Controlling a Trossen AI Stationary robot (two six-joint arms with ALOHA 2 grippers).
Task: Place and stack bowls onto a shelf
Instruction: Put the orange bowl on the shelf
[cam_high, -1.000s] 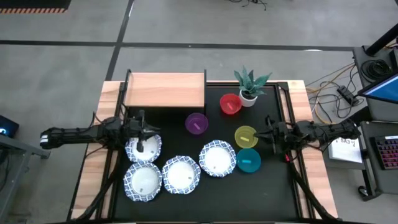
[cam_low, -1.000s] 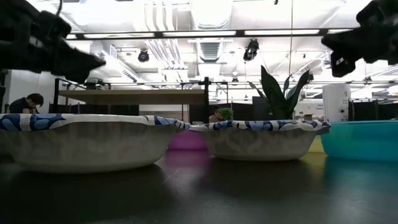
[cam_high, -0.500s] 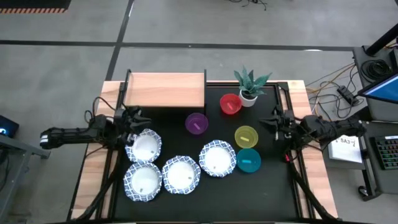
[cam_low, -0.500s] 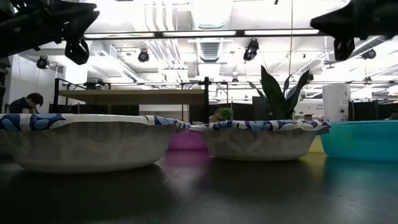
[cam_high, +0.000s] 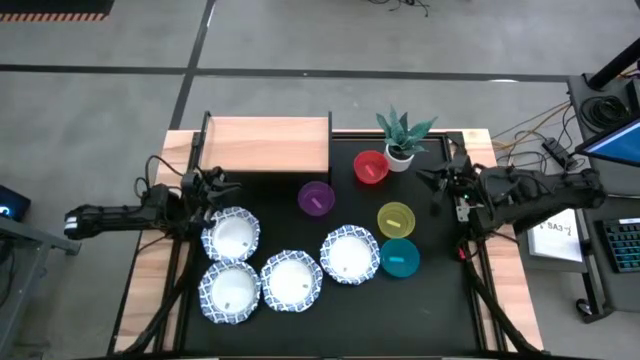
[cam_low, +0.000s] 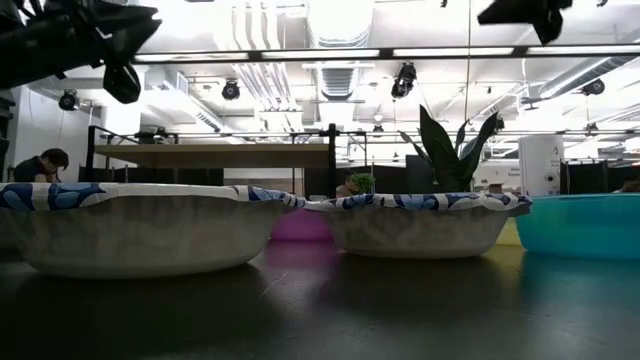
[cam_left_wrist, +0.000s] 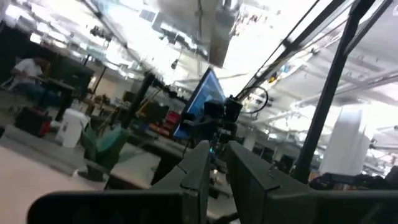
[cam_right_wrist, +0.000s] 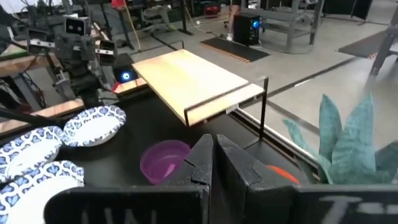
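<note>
Standing at the front of the surface (cam_high: 150, 270), I see two patterned white bowls nearest me, one (cam_high: 229, 291) at the left and one (cam_high: 291, 281) just beside it. A step back sit a third patterned bowl (cam_high: 349, 254) and the teal bowl (cam_high: 399, 258) next to it. Behind those come the fourth patterned bowl (cam_high: 231, 236) on the left and the yellow bowl (cam_high: 395, 218) on the right, with the purple bowl (cam_high: 316, 198) between them and a little farther off. All lie on the black mat (cam_high: 440, 300).

The left hand (cam_high: 214, 186) hangs in the air near the far rim of that fourth patterned bowl, its fingers (cam_left_wrist: 198, 174) a narrow slit apart and holding nothing. The right hand (cam_high: 438, 184) floats off by the mat's right edge, beyond the yellow bowl, fingers (cam_right_wrist: 202, 158) pressed together and empty.

Farther back stand the red bowl (cam_high: 370, 166) and, just beside it, a small potted plant (cam_high: 401, 135). At the far left corner the shelf (cam_high: 265, 146) stands with its wooden top bare, no bowl on it yet.
</note>
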